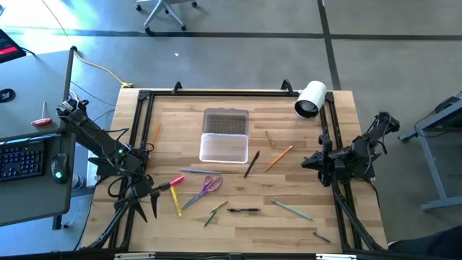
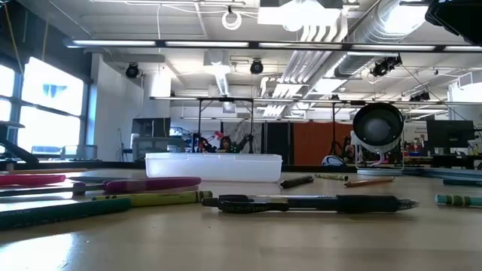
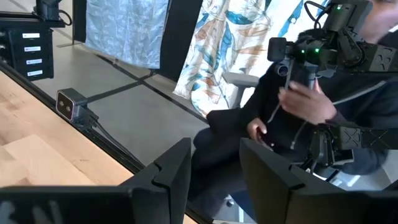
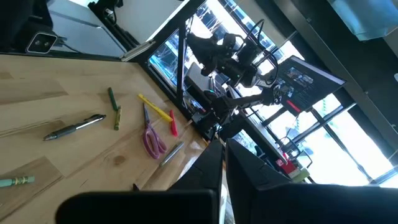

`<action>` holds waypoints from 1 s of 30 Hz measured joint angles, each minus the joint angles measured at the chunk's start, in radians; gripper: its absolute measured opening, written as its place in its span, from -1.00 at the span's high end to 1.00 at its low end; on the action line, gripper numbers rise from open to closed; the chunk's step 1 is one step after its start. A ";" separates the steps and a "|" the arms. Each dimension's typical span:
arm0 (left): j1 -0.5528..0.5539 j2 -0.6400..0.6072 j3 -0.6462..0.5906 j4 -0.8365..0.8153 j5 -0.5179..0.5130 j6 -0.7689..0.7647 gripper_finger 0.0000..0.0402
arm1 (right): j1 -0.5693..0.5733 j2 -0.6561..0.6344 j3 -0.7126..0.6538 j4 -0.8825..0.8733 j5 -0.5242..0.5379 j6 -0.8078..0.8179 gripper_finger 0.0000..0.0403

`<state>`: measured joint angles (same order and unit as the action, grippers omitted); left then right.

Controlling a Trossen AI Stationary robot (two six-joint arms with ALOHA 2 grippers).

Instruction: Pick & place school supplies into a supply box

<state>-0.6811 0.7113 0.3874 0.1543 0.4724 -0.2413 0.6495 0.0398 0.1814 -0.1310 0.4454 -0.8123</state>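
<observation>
We judge the left pincer point(image 1: 149, 200), parked with fingers parted at the surface's point(image 1: 289, 224) left edge, nearest the pink marker point(image 1: 167, 184) lying just beside it, pointing toward the front edge; the right pincer point(image 1: 310, 162) waits closed at the right edge.

A wooden table point(image 1: 289, 231) with a black frame along its edges stands on a grey floor. A large white roll point(image 1: 310, 99) lies on the table's far right corner, its dark open end facing the tabletop. Left of the table is a grey desk point(image 1: 29, 155) carrying a black keyboard point(image 1: 18, 159) and a mouse point(image 1: 59, 169). Beyond the table's far edge sits an office chair base point(image 1: 162, 13). A seated person in dark clothing point(image 3: 292, 134) shows just off the table's edge.
</observation>
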 joint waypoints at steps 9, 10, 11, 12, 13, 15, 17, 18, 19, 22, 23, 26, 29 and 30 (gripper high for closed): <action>0.000 0.000 0.000 0.024 -0.177 0.034 0.13 | 0.000 0.000 0.000 0.000 0.000 0.000 1.00; 0.000 0.000 0.000 0.031 -0.212 0.034 0.13 | 0.000 0.000 0.000 0.000 0.000 0.000 1.00; 0.000 0.000 0.000 0.039 -0.251 0.034 0.13 | 0.000 0.000 0.000 0.000 0.000 0.000 1.00; 0.000 0.000 0.000 0.045 -0.289 0.034 0.13 | 0.000 0.000 0.000 0.000 0.000 0.000 1.00; 0.000 0.000 0.000 0.050 -0.331 0.034 0.13 | 0.000 0.000 0.000 0.000 0.000 0.000 1.00; 0.000 0.000 0.000 0.071 -0.422 0.034 0.13 | 0.000 0.000 0.000 0.000 0.000 0.000 1.00; 0.000 0.000 0.000 0.097 -0.508 0.021 0.13 | 0.000 0.000 0.000 0.000 0.000 0.000 1.00; 0.000 0.000 0.000 0.106 -0.543 -0.003 0.13 | 0.000 0.000 0.000 0.000 0.000 0.000 1.00; 0.000 0.000 0.000 0.111 -0.569 -0.030 0.13 | 0.000 0.000 0.000 0.000 0.000 0.000 1.00; 0.000 0.000 0.000 0.112 -0.601 -0.057 0.13 | 0.000 0.000 0.000 0.000 0.000 0.000 1.00; 0.000 0.000 0.000 0.109 -0.604 -0.059 0.13 | 0.000 0.000 0.000 0.000 0.000 0.000 1.00; 0.000 0.000 0.000 0.098 -0.625 -0.060 0.13 | 0.000 0.000 0.000 0.000 0.000 0.000 1.00; 0.000 0.000 0.000 0.084 -0.699 -0.049 0.13 | 0.000 0.000 0.000 0.000 0.000 0.000 1.00; 0.000 0.000 0.000 0.081 -0.736 -0.042 0.13 | 0.000 0.000 0.000 0.000 0.000 0.000 1.00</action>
<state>-0.6807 0.7116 0.3878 0.2353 -0.2636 -0.2831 0.6495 0.0398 0.1814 -0.1310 0.4454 -0.8121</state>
